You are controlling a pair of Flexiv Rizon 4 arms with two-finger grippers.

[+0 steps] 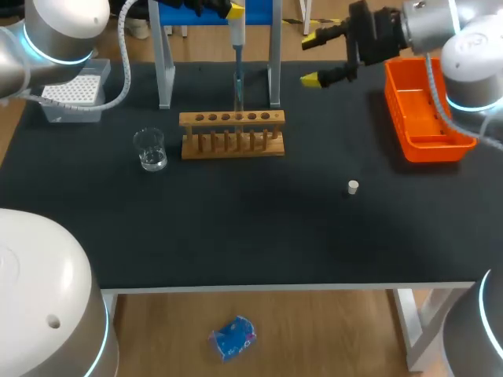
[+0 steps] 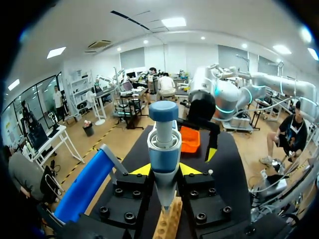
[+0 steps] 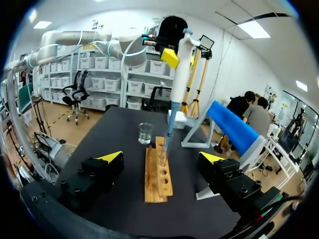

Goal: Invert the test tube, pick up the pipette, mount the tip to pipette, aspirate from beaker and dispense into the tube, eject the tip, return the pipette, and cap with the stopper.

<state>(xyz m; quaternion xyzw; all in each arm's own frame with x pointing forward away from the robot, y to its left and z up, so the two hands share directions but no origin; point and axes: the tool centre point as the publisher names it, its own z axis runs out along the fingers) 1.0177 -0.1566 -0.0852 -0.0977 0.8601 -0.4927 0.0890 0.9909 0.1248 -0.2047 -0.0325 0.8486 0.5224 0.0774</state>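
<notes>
Left hand (image 2: pixel 164 169) pinched the pipette (image 2: pixel 163 144); right hand (image 1: pixel 311 59) spread. We judged dispensing needed the tip (image 3: pixel 168 135) plumb in the tube (image 3: pixel 162 159).

Shows white-grey rounded links on left arm (image 1: pixel 59 31) and right arm (image 1: pixel 471 55), ringed in glowing blue. Bears black screwed blocks, yellow tips on left pincer (image 2: pixel 164 170) and right pincer (image 3: pixel 161 158). Trails pale cable (image 1: pixel 127 71).

**Table Tally: One of Nearly Everything**

One pipette (image 1: pixel 236 35), one wooden rack (image 1: pixel 232 133), one beaker (image 1: pixel 149 149), one stopper (image 1: pixel 353 186), one orange bin (image 1: pixel 424 110), one tip box (image 1: pixel 75 96) and one stand (image 1: pixel 166 71) were counted. Two grippers were seen: the left gripper (image 2: pixel 164 169) and the right gripper (image 1: pixel 311 59).
</notes>
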